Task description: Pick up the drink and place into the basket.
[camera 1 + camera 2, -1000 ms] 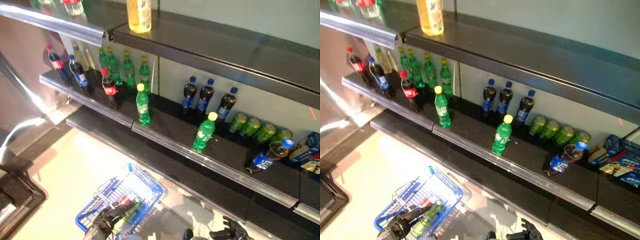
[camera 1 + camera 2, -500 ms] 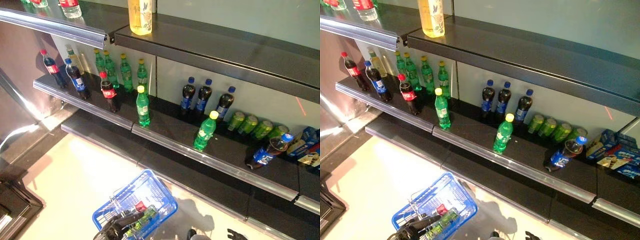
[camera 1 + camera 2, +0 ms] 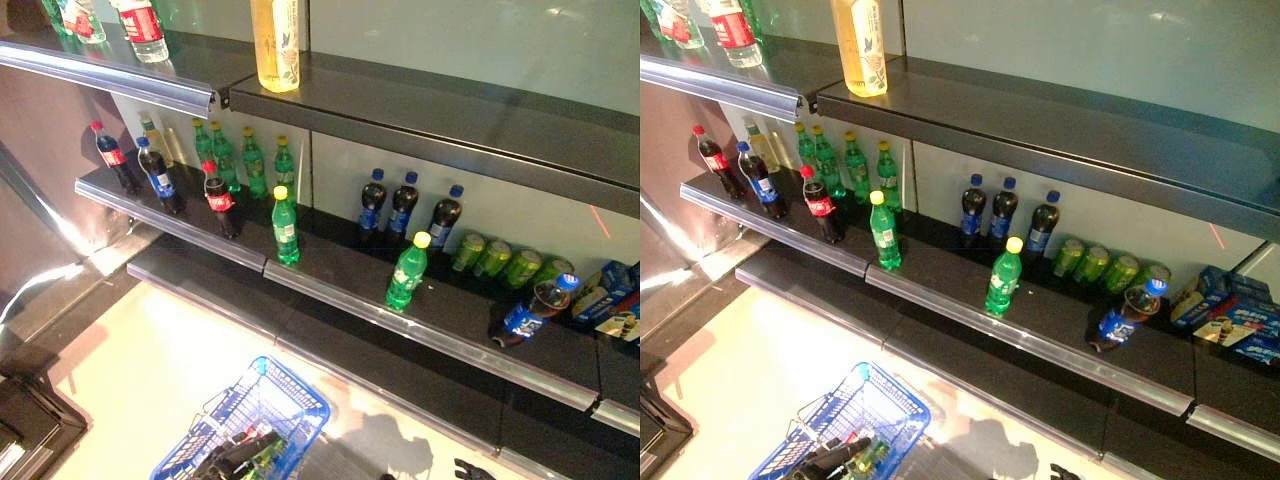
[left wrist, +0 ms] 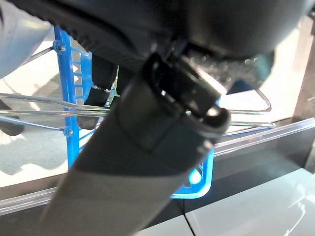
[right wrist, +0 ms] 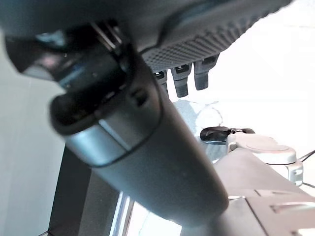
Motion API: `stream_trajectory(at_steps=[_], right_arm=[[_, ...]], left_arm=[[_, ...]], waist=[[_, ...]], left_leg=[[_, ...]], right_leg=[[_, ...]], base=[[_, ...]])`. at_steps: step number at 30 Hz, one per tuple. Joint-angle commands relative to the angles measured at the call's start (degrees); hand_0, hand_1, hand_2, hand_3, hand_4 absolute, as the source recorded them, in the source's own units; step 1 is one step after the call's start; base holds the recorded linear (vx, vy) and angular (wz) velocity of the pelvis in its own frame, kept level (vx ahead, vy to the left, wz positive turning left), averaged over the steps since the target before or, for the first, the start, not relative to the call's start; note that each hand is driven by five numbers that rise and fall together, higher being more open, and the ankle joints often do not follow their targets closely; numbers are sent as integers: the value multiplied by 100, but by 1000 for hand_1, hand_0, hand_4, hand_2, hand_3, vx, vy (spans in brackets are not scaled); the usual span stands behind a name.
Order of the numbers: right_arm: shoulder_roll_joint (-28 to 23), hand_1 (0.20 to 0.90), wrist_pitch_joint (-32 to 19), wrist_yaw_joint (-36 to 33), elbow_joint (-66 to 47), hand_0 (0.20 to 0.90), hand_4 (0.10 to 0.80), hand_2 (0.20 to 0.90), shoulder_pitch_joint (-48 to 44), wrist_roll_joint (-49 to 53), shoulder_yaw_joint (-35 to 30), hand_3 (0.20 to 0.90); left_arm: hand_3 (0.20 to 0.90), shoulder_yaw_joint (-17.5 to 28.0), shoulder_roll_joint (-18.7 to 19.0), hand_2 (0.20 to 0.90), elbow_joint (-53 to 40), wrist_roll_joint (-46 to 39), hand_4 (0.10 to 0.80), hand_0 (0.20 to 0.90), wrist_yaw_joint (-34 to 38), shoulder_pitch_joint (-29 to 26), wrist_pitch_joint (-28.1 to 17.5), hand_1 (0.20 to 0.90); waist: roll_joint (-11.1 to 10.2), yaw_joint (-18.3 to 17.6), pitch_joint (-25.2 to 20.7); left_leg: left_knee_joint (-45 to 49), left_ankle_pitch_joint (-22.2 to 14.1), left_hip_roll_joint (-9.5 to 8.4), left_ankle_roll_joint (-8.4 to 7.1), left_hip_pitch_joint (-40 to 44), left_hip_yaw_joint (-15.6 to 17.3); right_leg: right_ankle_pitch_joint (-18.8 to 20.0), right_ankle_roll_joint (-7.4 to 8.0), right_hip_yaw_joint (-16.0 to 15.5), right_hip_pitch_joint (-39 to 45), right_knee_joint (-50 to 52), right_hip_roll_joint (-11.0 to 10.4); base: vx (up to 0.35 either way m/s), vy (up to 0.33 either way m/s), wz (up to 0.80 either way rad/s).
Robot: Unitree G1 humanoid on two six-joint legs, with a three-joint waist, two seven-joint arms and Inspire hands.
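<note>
A blue wire basket (image 3: 290,402) hangs low over the floor, in front of the shelves. My left hand (image 3: 232,457) is shut on its wire handle (image 4: 49,110), and a green bottle (image 3: 866,461) lies inside. Drinks stand on the middle shelf (image 3: 330,285): a green bottle with a yellow cap (image 3: 285,226) near the front edge and a second one (image 3: 406,273) further right. My right hand (image 5: 181,78) hangs low at the right with relaxed fingers and holds nothing; only its fingertips (image 3: 470,468) show in the eye views.
Cola bottles (image 3: 218,198), blue-capped dark bottles (image 3: 402,208), green cans (image 3: 505,263) and a fallen bottle (image 3: 528,313) share the shelf. A yellow drink (image 3: 276,42) stands on the upper shelf. A lower shelf ledge (image 3: 400,385) juts out beside the basket.
The camera has tilted, so the shelves sit a little lower in view. The basket in my left hand has swung slightly left. My right hand stays at the bottom edge.
</note>
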Motion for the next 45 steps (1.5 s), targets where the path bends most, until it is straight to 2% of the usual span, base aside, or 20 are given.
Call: stream_trajectory(at_steps=[1, 6, 7, 10, 13, 16, 20, 22, 27, 28, 32, 34, 38, 41, 45], right_arm=[[-337, 900, -3, 50, 197, 900, 800, 900, -333, -4, -18, 900], [-453, 900, 87, -49, 100, 900, 800, 900, -649, 16, 212, 900], [-509, 900, 106, -97, 78, 900, 800, 900, -872, 145, 289, 900], [-559, 900, 41, -193, 83, 900, 800, 900, -1144, 288, 370, 900], [-657, 900, -142, -288, 25, 900, 800, 900, -1463, 588, 402, 900], [-776, 900, -378, -312, -128, 900, 800, 900, -1545, 793, 372, 900], [-902, 900, -925, -153, -453, 900, 800, 900, -1673, 1263, 307, 900], [-883, 900, -1173, -77, -715, 900, 800, 900, -1688, 1398, 346, 900], [-804, 900, -1314, -187, -1826, 900, 800, 900, -1657, 1680, 480, 900], [-769, 900, -1335, -269, -2321, 900, 800, 900, -1621, 1596, 570, 900], [-788, 900, -1383, -283, -3065, 900, 800, 900, -1549, 1439, 666, 900], [-796, 900, -1501, -341, -3599, 900, 800, 900, -1493, 1209, 734, 900], [-899, 900, -1700, -1012, -4770, 900, 800, 900, -1386, -71, 841, 900], [-1198, 900, -1757, -1494, -5447, 900, 800, 900, -1462, -848, 882, 900], [-1448, 900, -1839, -2025, -5803, 900, 800, 900, -1599, -1526, 903, 900]], left_arm=[[200, -123, 653, 300, -445, 31, 100, 300, -286, -311, -494, 300], [200, -264, 586, 300, -651, -258, 100, 300, -114, -626, -555, 300], [200, -344, 588, 300, -737, -440, 100, 300, -80, -823, -588, 300], [200, -448, 631, 300, -768, -675, 100, 300, -90, -1109, -620, 300], [200, -613, 669, 300, -834, -982, 100, 300, -72, -1426, -686, 300], [200, -697, 715, 300, -910, -1173, 100, 300, -20, -1570, -639, 300], [200, -749, 703, 300, -944, -1294, 100, 300, 65, -1542, -615, 300], [200, -730, 688, 300, -972, -1343, 100, 300, 48, -1517, -612, 300], [200, -716, 634, 300, -1076, -1550, 100, 300, -173, -1440, -425, 300], [200, -700, 613, 300, -1095, -1643, 100, 300, -346, -1358, -331, 300], [200, -681, 573, 300, -1226, -2034, 100, 300, -519, -1247, -131, 300], [200, -654, 529, 300, -1363, -2489, 100, 300, -499, -1180, -45, 300], [200, -562, 461, 300, -1622, -2922, 100, 300, -523, -1043, 100, 300], [200, -564, 425, 300, -1800, -3272, 100, 300, -636, -975, 210, 300], [200, -594, 388, 300, -1805, -3386, 100, 300, -870, -961, 231, 300]], waist=[[102, 160, 168], [190, 197, 504], [228, 186, 726], [260, 146, 1002], [322, 112, 1376], [302, 67, 1629], [247, 55, 1733], [220, 65, 1699], [155, 82, 1632], [123, 82, 1633], [107, 66, 1620], [93, 48, 1621], [55, 28, 1668], [44, 30, 1728], [47, 36, 1792]], left_leg=[[-5, 127, 24, 57, -268, 224], [-5, 352, 29, -21, -889, 227], [-5, 413, -21, -12, -1143, 180], [-5, 458, -128, 12, -1446, 85], [150, 484, -281, 100, -1814, -109], [1052, 272, -333, 74, -2379, -274], [2075, -106, -211, 78, -2979, -340], [2345, -231, -188, 122, -3145, -359], [2816, -450, -158, 189, -3458, -433], [2916, -509, -139, 222, -3521, -443], [2899, -511, -111, 255, -3561, -421], [2828, -486, -115, 266, -3548, -403], [2713, -425, -126, 286, -3540, -406], [2576, -357, -124, 293, -3498, -383], [2472, -312, -125, 294, -3456, -360]], right_leg=[[-104, 183, -124, -122, 328, -175], [60, 107, -156, -666, 215, -91], [147, 100, -111, -920, 174, -89], [329, 118, 27, -1274, 75, -133], [229, 57, 308, -1842, 495, -144], [43, 18, 458, -2281, 1149, -213], [-276, -25, 513, -2816, 2022, -386], [-389, -31, 567, -3020, 2345, -443], [-572, -41, 623, -3384, 2900, -499], [-625, -38, 650, -3494, 3062, -500], [-625, -17, 673, -3620, 3146, -518], [-597, 7, 693, -3644, 3109, -508], [-543, 60, 716, -3671, 3036, -480], [-504, 92, 700, -3642, 2938, -453], [-487, 102, 679, -3592, 2851, -432]], base=[[-41, -15, -3], [-198, 2, -6], [-306, 5, -3], [-280, -6, -1], [-280, 17, -3], [-213, -13, -4], [-121, -2, 8], [-32, 0, 1], [-17, -26, 11], [2, -18, 18], [2, 0, 5], [1, 3, 2], [0, 0, 0], [0, 0, 0], [0, 0, 0]])
